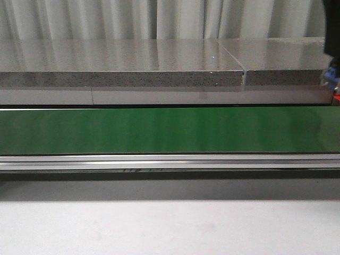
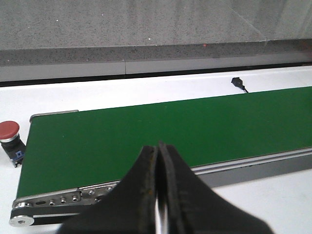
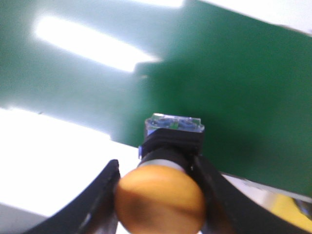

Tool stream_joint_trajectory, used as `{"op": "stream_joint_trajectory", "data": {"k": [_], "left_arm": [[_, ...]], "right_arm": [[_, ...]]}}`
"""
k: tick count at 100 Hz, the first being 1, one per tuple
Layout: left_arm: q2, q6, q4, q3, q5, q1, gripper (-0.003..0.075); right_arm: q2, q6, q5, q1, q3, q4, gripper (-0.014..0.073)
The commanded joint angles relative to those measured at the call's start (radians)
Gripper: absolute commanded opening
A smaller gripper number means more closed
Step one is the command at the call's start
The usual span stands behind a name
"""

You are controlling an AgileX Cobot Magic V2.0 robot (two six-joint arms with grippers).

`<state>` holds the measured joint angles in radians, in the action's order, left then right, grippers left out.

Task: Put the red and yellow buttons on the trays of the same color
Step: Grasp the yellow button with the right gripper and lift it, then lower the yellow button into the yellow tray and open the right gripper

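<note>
the yellow button [image 3: 161,199] sits between the two black fingers [image 3: 100,200] of the right gripper [image 3: 158,195], its rounded orange-yellow cap nearest the wrist camera and its black body with a clear, blue-tinted end block pointing away from it, so its long axis runs along the fingers. the fingers press against either side of the cap, closed on it. under the held button lies the green conveyor belt [image 3: 243,97], with white table surface beside the belt's edge; a small patch of yellow shows at the corner of the right wrist view, too little to say what it is. the view is blurred.

the red button [image 2: 9,139] stands upright on the white table [image 2: 97,92], cap up, black body below with a bit of blue at its base, just beside the end of the green belt [image 2: 170,131] and not on it. the left gripper [image 2: 160,195] hangs above the near edge of the belt with its two black fingers pressed together, nothing between them. a small black object [image 2: 238,83] with a thin lead lies on the table on the far side of the belt.

in the front view the belt [image 1: 159,130] runs across the whole width with nothing on it, a metal rail [image 1: 170,162] along its near side and a grey stone-like slab [image 1: 122,64] behind. no trays can be made out in any view.
</note>
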<state>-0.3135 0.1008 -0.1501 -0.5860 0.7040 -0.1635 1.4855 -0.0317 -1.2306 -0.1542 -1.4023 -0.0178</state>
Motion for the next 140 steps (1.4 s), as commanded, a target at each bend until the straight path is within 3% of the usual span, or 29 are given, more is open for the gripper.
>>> {"op": "stream_joint_trajectory", "data": {"k": [1, 25, 46, 65, 140], "left_arm": [[-0.009, -0.008, -0.018, -0.027, -0.076, -0.007, -0.0021], [-0.009, -0.008, -0.018, -0.027, -0.076, -0.007, -0.0021], [-0.009, -0.008, -0.018, -0.027, -0.076, -0.007, -0.0021], [-0.009, -0.008, -0.018, -0.027, -0.076, -0.007, -0.0021], [-0.009, -0.008, -0.018, -0.027, -0.076, -0.007, -0.0021]], "right_arm": [[-0.082, 0.018, -0.017, 0.072, -0.021, -0.036, 0.0015], [-0.126, 0.063, 0.013, 0.352, -0.020, -0.036, 0.0015], [-0.117, 0.142, 0.127, 0.614, -0.019, -0.039, 0.0015], [-0.092, 0.220, 0.162, 0.775, -0.017, -0.039, 0.0015], [0.236, 0.256, 0.287, 0.802, 0.029, -0.021, 0.0015]]}}
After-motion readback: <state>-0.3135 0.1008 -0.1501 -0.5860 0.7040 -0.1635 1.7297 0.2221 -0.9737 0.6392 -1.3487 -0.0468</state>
